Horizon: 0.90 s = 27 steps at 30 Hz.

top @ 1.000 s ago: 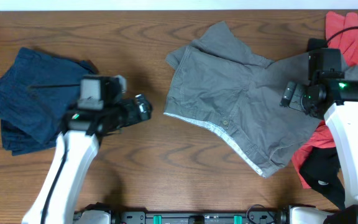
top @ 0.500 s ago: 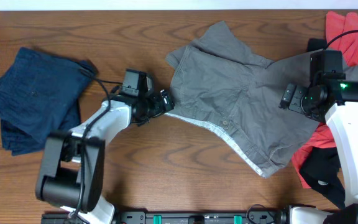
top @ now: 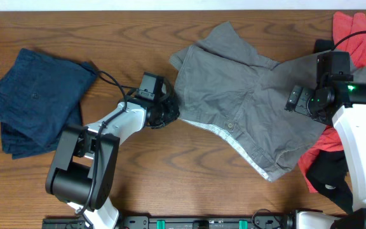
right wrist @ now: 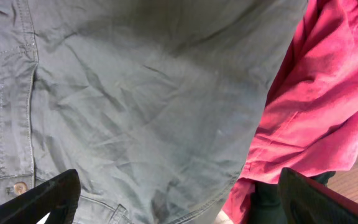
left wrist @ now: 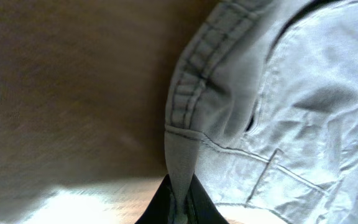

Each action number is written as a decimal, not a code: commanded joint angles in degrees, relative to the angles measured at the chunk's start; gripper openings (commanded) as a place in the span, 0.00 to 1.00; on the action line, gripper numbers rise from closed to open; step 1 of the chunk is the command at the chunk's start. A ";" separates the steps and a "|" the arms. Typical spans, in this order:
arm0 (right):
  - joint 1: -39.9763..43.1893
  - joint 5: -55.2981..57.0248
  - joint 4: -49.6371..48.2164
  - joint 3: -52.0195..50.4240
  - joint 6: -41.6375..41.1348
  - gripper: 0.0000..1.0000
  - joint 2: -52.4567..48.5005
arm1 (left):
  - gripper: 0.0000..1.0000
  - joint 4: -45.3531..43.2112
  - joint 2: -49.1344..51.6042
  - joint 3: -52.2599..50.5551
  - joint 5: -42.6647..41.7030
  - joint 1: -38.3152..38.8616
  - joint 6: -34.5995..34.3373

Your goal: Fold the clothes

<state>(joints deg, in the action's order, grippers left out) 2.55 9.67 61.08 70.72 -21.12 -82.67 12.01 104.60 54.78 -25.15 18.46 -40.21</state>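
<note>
Olive-grey shorts (top: 246, 108) lie on the wood-grain table (top: 170, 172), left claw (left wrist: 180, 208) pinching their corner, right claw (right wrist: 179, 202) gaping above.

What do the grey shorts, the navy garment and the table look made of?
The grey shorts: matte woven cloth, likely cotton; stitched seams, soft creases. The navy garment: similar matte cloth; weave unresolved. The table: wood or wood-look laminate; visible grain, low sheen.
</note>
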 commanded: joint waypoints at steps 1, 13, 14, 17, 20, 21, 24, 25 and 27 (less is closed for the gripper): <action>0.50 -0.04 0.02 -0.24 -1.11 0.99 -0.11 | 0.06 3.89 -2.91 -0.02 0.11 -2.89 3.74; 0.50 -0.59 0.02 -0.24 0.74 0.99 -0.11 | 0.15 18.38 -23.78 16.00 7.65 -31.28 15.72; 0.50 -1.33 0.02 -0.24 1.60 0.99 -0.11 | 0.30 18.86 -24.20 17.03 7.58 -32.79 15.72; 0.50 -2.95 0.07 -0.24 3.26 0.99 -0.11 | 0.98 23.10 -24.65 17.31 7.10 -33.86 15.76; 0.50 -4.28 0.26 -0.24 4.31 0.99 -0.11 | 0.98 33.90 -23.71 17.29 5.92 -32.63 15.76; 0.48 -4.61 0.37 -0.24 4.50 0.99 -0.11 | 0.98 37.53 -23.30 17.22 5.92 -32.04 15.76; 0.48 -8.31 0.72 -0.28 6.45 0.99 -0.28 | 0.98 48.41 -21.90 16.22 6.01 -29.59 15.93; 0.44 -10.21 0.72 -0.35 7.34 0.99 -0.39 | 0.98 51.04 -21.49 15.63 6.27 -28.79 16.41; 0.37 -14.75 0.70 -0.79 9.20 0.99 -0.90 | 0.98 55.45 -20.65 13.79 6.60 -27.04 17.35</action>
<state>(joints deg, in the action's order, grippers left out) 2.55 2.00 61.73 70.65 -15.77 -82.81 64.58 83.18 70.19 -18.94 -10.37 -24.84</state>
